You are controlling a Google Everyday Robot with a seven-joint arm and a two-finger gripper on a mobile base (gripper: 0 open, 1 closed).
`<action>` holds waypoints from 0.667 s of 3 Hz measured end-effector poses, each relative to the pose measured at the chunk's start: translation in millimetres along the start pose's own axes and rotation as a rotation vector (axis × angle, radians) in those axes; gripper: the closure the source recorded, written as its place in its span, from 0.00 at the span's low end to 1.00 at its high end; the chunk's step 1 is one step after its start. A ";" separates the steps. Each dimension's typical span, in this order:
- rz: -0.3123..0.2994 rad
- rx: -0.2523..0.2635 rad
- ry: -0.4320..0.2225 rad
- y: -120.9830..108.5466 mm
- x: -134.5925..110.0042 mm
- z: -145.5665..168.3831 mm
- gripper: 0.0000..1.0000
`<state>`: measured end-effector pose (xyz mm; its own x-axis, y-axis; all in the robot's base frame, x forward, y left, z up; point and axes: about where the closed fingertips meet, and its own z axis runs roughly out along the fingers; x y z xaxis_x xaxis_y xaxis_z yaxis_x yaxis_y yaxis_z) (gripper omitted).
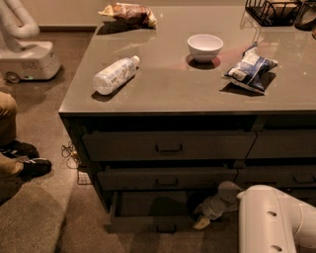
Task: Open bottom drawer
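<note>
The bottom drawer [143, 223] is the lowest, slimmest dark front of the left stack. It stands pulled out a short way, with its dark inside showing above the front. Its small bar handle [166, 229] is at the centre of the front. My gripper [203, 220] is low at the drawer's right end, to the right of the handle and apart from it. My white arm [269, 217] comes in from the lower right. The middle drawer [165, 179] and top drawer [168, 146] above are closed.
On the counter lie a plastic bottle [114, 75], a white bowl [205, 47], a blue chip bag [249, 69], a snack bag [129, 12] and a wire basket [271, 10]. Another robot's base [27, 59] stands at far left. A person's legs and shoes [19, 163] are at left.
</note>
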<state>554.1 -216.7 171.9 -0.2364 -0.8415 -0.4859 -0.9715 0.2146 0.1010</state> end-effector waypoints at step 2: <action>0.007 -0.043 -0.031 55.4 -1.8 2.2 1.00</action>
<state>500.8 -202.3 176.5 -0.2434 -0.8238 -0.5120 -0.9698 0.1987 0.1412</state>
